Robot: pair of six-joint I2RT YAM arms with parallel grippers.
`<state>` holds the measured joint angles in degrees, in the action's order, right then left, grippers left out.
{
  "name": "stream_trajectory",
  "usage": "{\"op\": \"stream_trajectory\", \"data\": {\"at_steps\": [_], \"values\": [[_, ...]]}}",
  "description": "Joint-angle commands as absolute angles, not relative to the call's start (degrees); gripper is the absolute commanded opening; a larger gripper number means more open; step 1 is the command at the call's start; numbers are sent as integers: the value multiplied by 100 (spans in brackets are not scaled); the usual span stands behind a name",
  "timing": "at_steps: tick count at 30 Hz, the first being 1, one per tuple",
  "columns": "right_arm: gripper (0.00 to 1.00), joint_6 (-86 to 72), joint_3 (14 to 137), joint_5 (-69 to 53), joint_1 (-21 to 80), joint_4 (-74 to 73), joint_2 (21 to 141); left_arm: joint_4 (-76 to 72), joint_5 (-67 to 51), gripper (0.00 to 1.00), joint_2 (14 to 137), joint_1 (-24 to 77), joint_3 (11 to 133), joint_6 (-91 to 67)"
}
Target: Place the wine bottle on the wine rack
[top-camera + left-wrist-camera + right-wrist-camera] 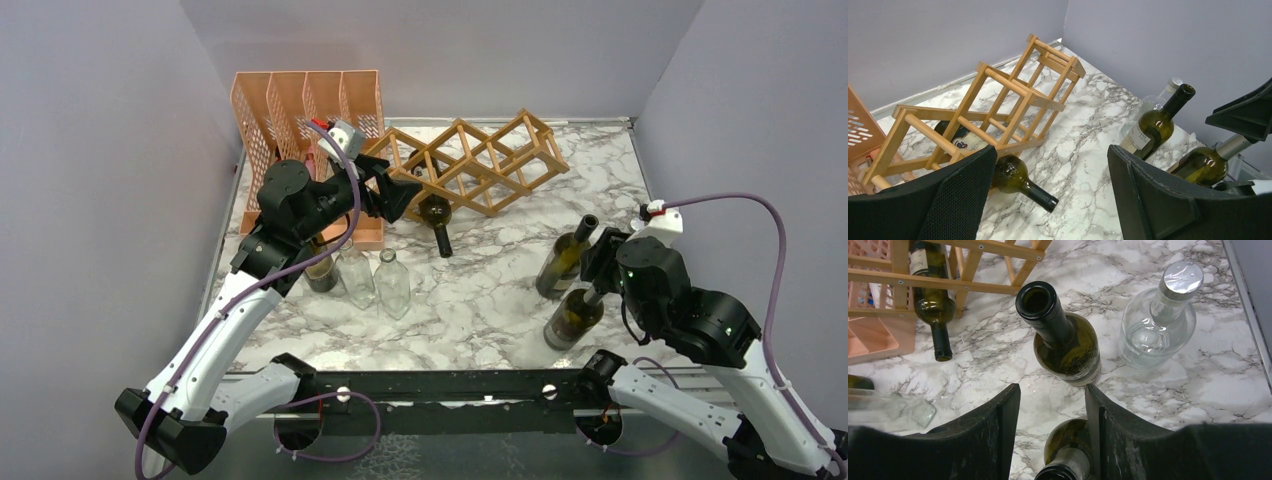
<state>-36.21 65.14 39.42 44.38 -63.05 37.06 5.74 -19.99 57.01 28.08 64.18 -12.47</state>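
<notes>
Jaws of the right gripper [1052, 395] stand open with the neck of the wine bottle [1064, 441] between them, not yet pinched. They should probably centre on the neck and close gently. Ahead of them to the left stands the wine rack [973, 284]. Jaws of the left gripper [1048, 162] are open and empty.

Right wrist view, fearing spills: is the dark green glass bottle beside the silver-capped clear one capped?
No, the dark green glass bottle is open-mouthed.

The white-and-black left arm [215, 325] stretches far forward, its black left gripper [398, 196] level, fingers [1153, 200] spread wide. The matching right arm [700, 325] bends low, its right gripper [1053, 435] pointing more sideways than down, fingers parted.
</notes>
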Motion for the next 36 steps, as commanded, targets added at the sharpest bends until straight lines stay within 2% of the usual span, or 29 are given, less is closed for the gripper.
{"op": "stream_trajectory", "data": {"at_steps": [1,7,13,18,20,26,36], "values": [[53,-3893,6361,4153,4421,-6184,3662,380,-2103,86,5682,2774,6525,-1292],[47,-3701,5896,3914,4420,-5616,3305,330,-2117,86,5746,2773,6542,-1366],[37,-3479,5695,3739,4421,-5297,3091,309,-2156,86,5786,2777,6606,-1419],[15,-3303,5699,3649,4421,-5176,3024,247,-2292,86,5850,2786,6622,-1509],[3,-3202,5725,3603,4421,-5120,3023,219,-2369,86,5896,2806,6620,-1520],[1,-2706,5860,3192,4421,-4591,3190,58,-2609,86,6034,3047,6563,-1485],[1,-2237,6319,2194,4421,-3536,3925,-840,-2683,88,6414,4125,5961,-1121]]}}
